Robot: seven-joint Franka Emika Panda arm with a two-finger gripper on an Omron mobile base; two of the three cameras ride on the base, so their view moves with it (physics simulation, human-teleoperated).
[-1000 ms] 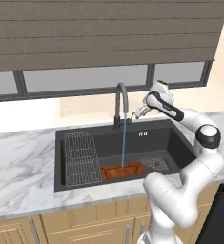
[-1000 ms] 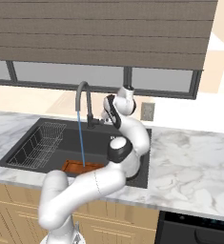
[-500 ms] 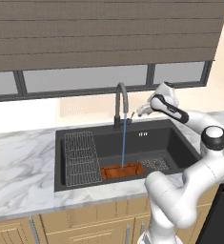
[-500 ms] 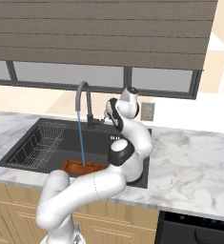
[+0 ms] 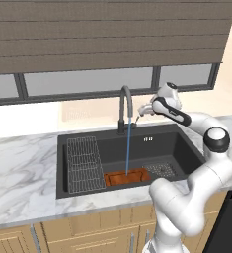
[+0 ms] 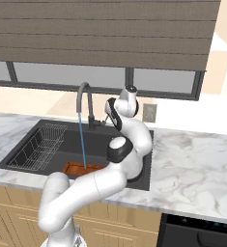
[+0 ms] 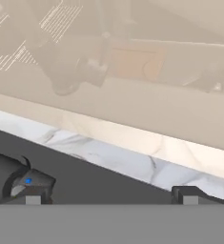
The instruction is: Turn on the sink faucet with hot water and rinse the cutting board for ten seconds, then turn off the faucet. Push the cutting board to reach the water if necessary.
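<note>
The dark gooseneck sink faucet (image 5: 124, 105) (image 6: 85, 102) stands behind the black sink (image 5: 186, 144) (image 6: 33, 129). A thin blue stream of water (image 5: 128, 146) (image 6: 81, 144) falls from its spout onto the reddish-brown cutting board (image 5: 127, 177) (image 6: 76, 168) lying on the basin floor. My gripper (image 5: 143, 110) (image 6: 107, 119) (image 7: 111, 198) hovers just right of the faucet, at about the height of its stem. It is open, the fingertips (image 7: 33, 194) wide apart with nothing between them. In the hand view the faucet's dark base (image 7: 8, 172) sits at the lower left.
A grey wire rack (image 5: 83, 163) (image 6: 40, 144) fills the sink's left part and a perforated drain plate (image 5: 160, 169) lies at the right. White-grey marble counter (image 5: 23, 168) (image 6: 192, 159) (image 7: 108, 153) surrounds the basin. A window with blinds runs behind.
The hand has shifted only slightly beside the faucet. Water keeps running onto the board, which has not moved.
</note>
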